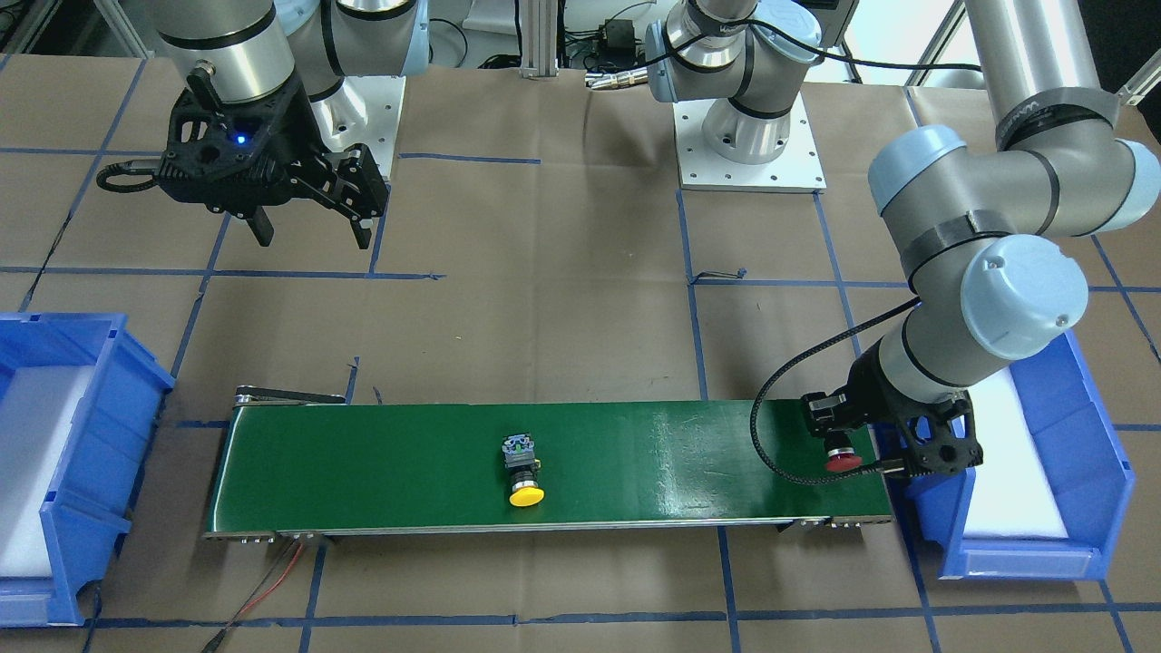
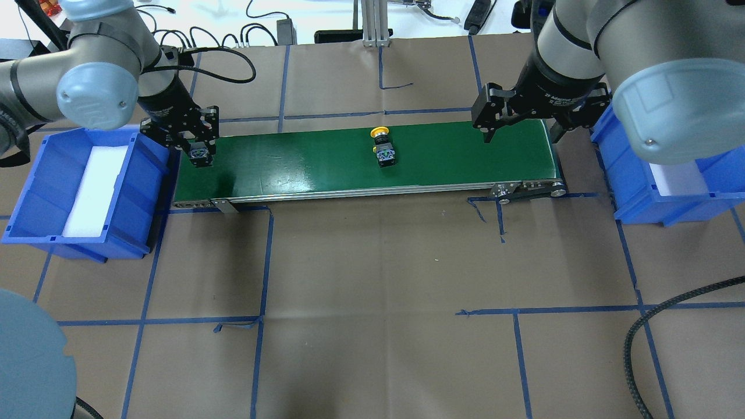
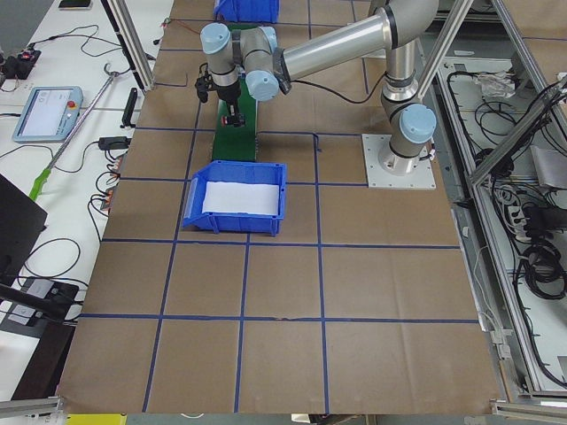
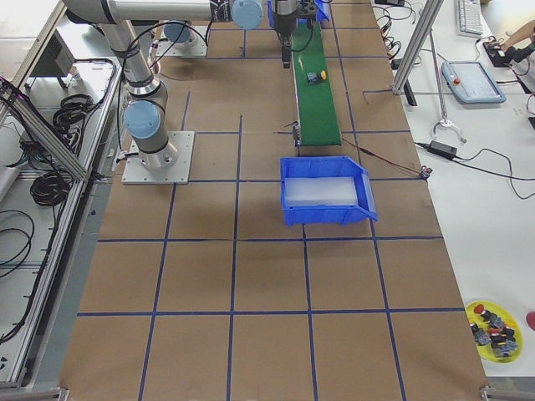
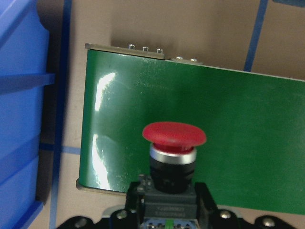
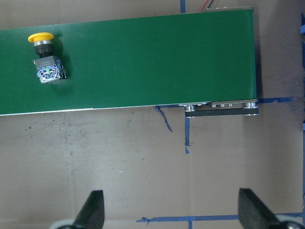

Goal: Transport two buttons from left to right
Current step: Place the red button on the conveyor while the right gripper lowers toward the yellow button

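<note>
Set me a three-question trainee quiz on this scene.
1. Fill in: the right gripper is ____ (open/shut).
2. Which holds the red button? A) left gripper B) right gripper
3. True or false: the yellow button lies on the belt, touched by neither gripper.
Key: 1 open; 2 A; 3 true.

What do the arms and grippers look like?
The left arm and right arm are silver tubes with pale blue joint caps. The left gripper and right gripper are black; a braided black cable loops to the left one, a blue light glows on the right one.
</note>
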`<state>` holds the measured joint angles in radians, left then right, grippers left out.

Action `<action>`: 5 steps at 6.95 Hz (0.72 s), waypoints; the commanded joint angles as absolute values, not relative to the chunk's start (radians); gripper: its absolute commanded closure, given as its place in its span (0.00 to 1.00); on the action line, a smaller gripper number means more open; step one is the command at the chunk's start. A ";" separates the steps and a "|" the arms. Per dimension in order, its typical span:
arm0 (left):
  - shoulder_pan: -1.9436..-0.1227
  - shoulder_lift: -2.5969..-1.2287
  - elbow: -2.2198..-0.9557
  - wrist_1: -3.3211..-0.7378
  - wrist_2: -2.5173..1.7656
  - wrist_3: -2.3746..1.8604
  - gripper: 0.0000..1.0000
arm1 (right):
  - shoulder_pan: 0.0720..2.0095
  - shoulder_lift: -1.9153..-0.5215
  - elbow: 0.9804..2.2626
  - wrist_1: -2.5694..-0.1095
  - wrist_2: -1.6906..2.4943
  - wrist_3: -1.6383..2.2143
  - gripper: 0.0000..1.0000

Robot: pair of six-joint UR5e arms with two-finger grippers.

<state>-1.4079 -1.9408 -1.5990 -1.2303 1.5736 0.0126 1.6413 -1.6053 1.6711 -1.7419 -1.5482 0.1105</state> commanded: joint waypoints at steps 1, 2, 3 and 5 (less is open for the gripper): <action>-1.407 -1.965 -1.681 -1.105 1.582 0.064 0.87 | 1.641 -1.605 1.707 -1.755 -1.549 0.112 0.00; -1.401 -1.965 -1.698 -1.070 1.582 0.112 0.87 | 1.641 -1.605 1.719 -1.756 -1.549 0.117 0.00; -1.401 -1.965 -1.700 -1.066 1.583 0.104 0.87 | 1.641 -1.606 1.730 -1.756 -1.549 0.121 0.00; -1.401 -1.965 -1.700 -1.066 1.582 0.095 0.67 | 1.641 -1.606 1.730 -1.762 -1.549 0.118 0.00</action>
<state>-1.4009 -1.9649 -1.6984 -1.0683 1.5825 0.0995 1.6413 -1.6059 1.7278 -1.7578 -1.5493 0.1224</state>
